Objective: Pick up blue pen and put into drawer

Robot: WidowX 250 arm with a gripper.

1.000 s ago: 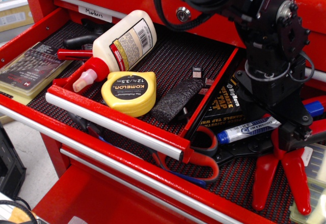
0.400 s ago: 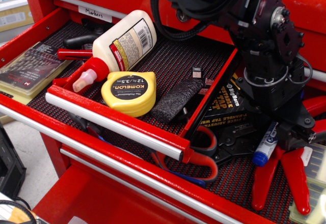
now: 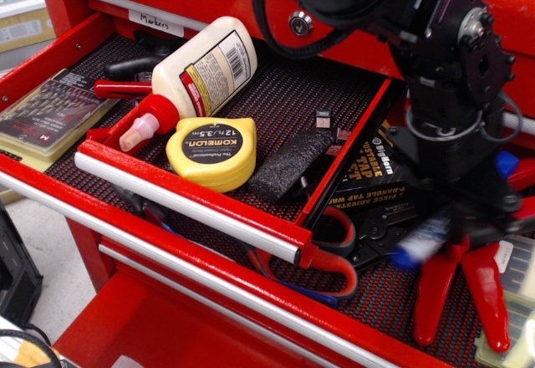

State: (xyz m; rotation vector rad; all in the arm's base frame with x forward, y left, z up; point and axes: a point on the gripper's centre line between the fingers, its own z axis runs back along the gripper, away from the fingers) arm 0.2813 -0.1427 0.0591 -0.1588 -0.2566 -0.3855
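Since 0.4 s ago blue pen (image 3: 424,241) swung from near-vertical to a slant, now motion-blurred, gripper (image 3: 468,217) shifted slightly. Single view: pen hangs over the wider lower tray by red-handled pliers (image 3: 464,288), well right of drawer (image 3: 188,193). Fingers apparently pinching pen around mid-barrel. Light, stiff, smooth; mid-barrel hold safer.

Workshop, red tool chest (image 3: 209,301) (tape measure (image 3: 211,152))

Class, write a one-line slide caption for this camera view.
Gripper carries blurred blue pen above red-handled pliers, right of the open drawer.
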